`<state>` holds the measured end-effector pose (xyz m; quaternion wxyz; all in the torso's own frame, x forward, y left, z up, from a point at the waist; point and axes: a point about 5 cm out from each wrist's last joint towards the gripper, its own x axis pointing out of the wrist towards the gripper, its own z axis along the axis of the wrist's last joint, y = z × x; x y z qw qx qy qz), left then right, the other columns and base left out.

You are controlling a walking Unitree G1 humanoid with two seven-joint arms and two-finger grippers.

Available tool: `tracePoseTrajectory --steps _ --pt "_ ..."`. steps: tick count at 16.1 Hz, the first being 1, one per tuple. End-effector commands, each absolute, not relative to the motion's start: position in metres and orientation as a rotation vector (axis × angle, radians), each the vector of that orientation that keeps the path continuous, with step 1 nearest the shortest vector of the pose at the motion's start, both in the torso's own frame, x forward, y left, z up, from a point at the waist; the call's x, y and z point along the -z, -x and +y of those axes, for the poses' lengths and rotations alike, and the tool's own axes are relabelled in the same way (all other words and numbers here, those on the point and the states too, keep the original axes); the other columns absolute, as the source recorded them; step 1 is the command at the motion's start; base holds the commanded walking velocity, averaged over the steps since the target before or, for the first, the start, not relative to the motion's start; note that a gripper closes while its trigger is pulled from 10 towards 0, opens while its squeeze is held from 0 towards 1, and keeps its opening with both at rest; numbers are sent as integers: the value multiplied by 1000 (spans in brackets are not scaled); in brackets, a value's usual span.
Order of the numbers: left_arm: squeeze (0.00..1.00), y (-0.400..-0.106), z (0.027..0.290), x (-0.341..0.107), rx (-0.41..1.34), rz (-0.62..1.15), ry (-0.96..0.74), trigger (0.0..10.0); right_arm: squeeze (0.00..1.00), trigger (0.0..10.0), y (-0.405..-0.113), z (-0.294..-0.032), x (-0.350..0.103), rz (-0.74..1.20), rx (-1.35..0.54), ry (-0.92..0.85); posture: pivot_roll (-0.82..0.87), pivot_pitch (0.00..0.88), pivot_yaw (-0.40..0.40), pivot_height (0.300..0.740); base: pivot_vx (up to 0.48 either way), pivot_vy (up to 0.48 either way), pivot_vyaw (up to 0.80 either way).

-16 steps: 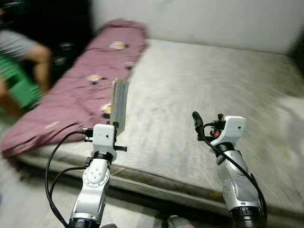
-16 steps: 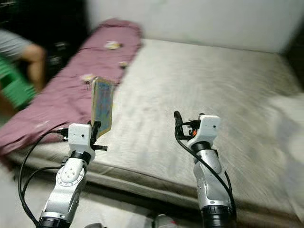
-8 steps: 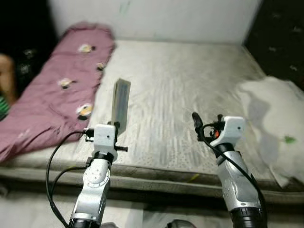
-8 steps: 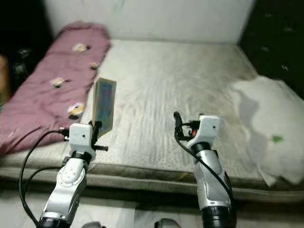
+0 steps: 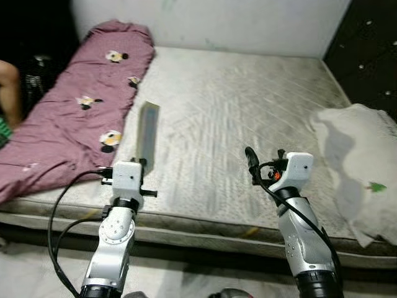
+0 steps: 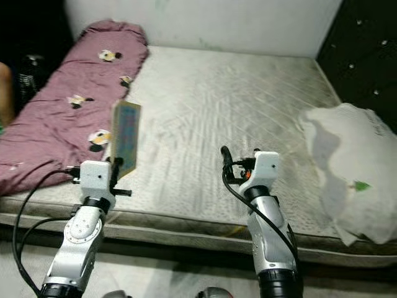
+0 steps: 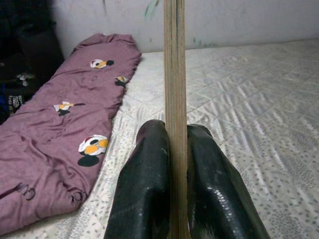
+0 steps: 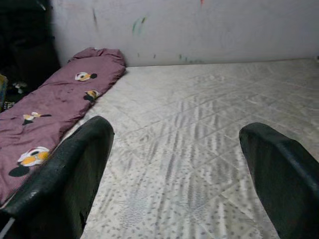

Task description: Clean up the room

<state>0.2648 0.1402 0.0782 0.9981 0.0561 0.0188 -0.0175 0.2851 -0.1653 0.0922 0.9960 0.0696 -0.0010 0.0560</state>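
Standing upright in the closed left pincer, the thin, stiff, flat book looks light but top-heavy, pinched at its bottom edge, while the right pincer gapes empty.

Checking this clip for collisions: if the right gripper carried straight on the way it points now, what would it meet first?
Probably the bare mattress. The right gripper, fingers open and empty, points low across it toward the far wall. The purple blanket lies off to one side. Depth is uncertain.
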Motion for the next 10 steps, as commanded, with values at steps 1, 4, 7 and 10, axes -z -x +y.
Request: tracePoseTrajectory --steps 1,4,7,10 --pt "0 -267 134 -88 53 -10 -94 10000 0 10000 -286 -169 -95 -7 -110 -129 -36 0 -4 740 0 -480 0" --pt "0 -266 133 -87 52 -9 -93 10000 0 10000 -285 -169 -94 -5 -109 -129 -37 0 -3 740 0 -480 0" --pt "0 -266 133 -87 56 -7 -91 10000 0 10000 -284 -169 -94 -3 -109 -128 -39 0 -4 740 0 -480 0" --pt "0 -266 133 -87 55 -13 -89 10000 0 10000 -284 -169 -94 -1 -108 -126 -39 0 -5 740 0 -203 0"
